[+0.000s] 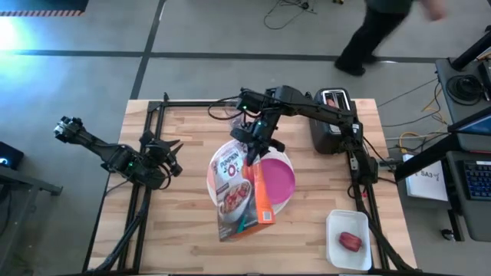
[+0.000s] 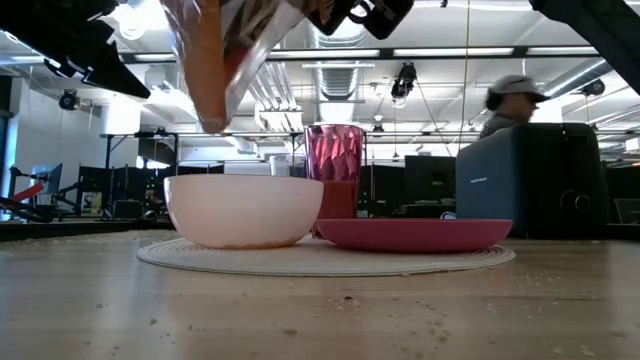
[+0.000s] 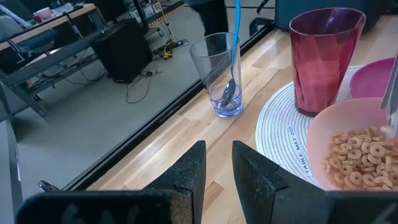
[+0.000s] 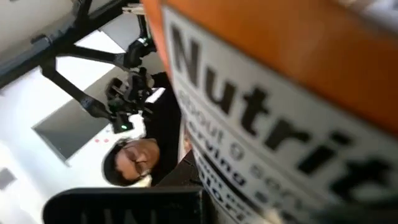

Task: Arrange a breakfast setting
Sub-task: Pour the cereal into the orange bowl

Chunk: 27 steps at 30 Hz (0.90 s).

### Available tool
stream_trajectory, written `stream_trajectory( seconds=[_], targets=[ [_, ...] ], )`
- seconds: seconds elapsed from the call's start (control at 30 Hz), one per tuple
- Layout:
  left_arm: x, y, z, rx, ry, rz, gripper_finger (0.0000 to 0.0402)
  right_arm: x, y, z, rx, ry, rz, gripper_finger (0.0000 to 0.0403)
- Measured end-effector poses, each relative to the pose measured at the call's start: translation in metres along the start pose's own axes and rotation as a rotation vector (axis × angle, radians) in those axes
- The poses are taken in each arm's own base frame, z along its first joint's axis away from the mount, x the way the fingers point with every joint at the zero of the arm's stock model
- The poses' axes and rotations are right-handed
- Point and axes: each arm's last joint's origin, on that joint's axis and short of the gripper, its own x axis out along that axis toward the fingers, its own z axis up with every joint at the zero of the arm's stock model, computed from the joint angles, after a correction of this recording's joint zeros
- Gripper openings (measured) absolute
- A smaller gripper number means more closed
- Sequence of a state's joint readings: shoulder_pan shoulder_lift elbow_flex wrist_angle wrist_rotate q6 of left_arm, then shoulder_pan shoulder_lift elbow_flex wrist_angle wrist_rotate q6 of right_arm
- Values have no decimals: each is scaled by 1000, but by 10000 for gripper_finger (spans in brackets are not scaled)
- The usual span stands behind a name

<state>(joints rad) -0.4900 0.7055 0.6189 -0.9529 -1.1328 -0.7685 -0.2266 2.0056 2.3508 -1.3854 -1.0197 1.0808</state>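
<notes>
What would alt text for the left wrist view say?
Two dark fingers of the left gripper, slightly apart, point across a wooden table at a pale pink bowl of cereal rings, a pink translucent cup and a clear tumbler holding a spoon.

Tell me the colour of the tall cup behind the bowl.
Translucent pink-red cup, clearest in the left wrist view.

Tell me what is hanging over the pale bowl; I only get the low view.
Observer: A cereal box, tipped over the bowl and gripped by the right end effector.
Operator: Anything in the bowl yet?
Observer: Yes, cereal rings lie inside it.
Operator: And the other arm?
Observer: The left end effector waits open at the table's left side, holding nothing.
</notes>
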Motion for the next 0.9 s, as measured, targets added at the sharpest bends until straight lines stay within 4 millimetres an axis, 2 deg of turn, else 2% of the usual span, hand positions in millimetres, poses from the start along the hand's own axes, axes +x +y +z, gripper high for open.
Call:
stream_trajectory(
  seconds=[0.2, 0.5, 0.7, 0.9],
  targets=[
    [0, -2, 3, -23, -13, -11, 62, -14, -5, -28, -110, -50, -89, 8],
    [-1, -20, 23, -40, -110, -92, 62, -35, -3, -72, -572, -265, -286, 8],
    [-1, -42, 33, -47, -87, -353, 62, -43, -1, -106, -836, -361, -405, 8],
    [0, -69, 45, -85, -126, -577, 64, -46, 1, -129, -988, -429, -499, 8]
  ],
)
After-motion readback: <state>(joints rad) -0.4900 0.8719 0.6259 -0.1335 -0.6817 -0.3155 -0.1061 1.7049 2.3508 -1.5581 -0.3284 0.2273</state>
